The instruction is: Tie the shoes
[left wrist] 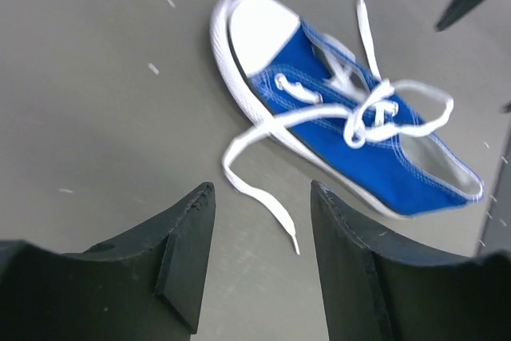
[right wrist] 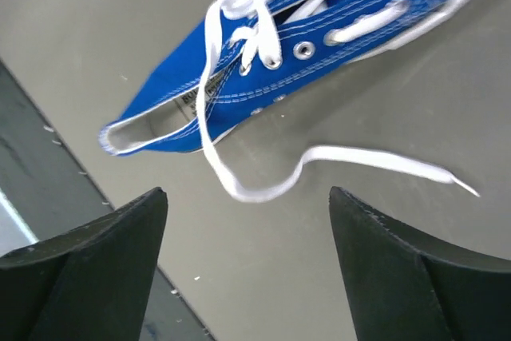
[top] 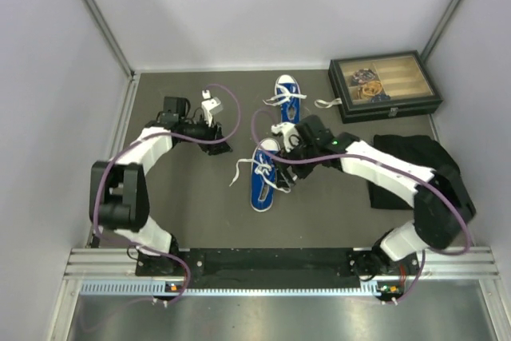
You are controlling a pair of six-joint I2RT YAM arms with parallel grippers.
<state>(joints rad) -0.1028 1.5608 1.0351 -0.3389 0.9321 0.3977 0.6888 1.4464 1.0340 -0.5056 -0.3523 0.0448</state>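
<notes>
Blue canvas, white laces: where does the pair lie? — Reader

Both lie on the grey bench (top: 184, 189), toes pointing far. Far sneaker (top: 287, 92): toward the back of the bench, left of the dark glass-lidded box (top: 383, 85), with one lace trailing right toward that box. Near sneaker (top: 259, 189): mid-bench, just nearer than the first and slightly left of it, with a free lace end (top: 238, 173) trailing left. — Legend

And the two tools? — Reader

Left tool (left wrist: 261, 196): fingers apart, nothing between them, held to the left of both sneakers and touching neither. Its wrist view looks across the bench at a sneaker's white toe cap (left wrist: 259, 33), with one lace strand running toward the fingers. Right tool (right wrist: 247, 193): fingers likewise apart and empty. In the top view it hangs beside and above the middle of the near sneaker, close to its laces. — Legend

Are the laces tied? — Reader

In each wrist view the laces cross loosely over the tongue, with loops and free ends lying on the bench. Whether any knot holds cannot be told. A black cloth (top: 407, 161) lies at the right, nearer than the box and partly under the right arm. — Legend
</notes>
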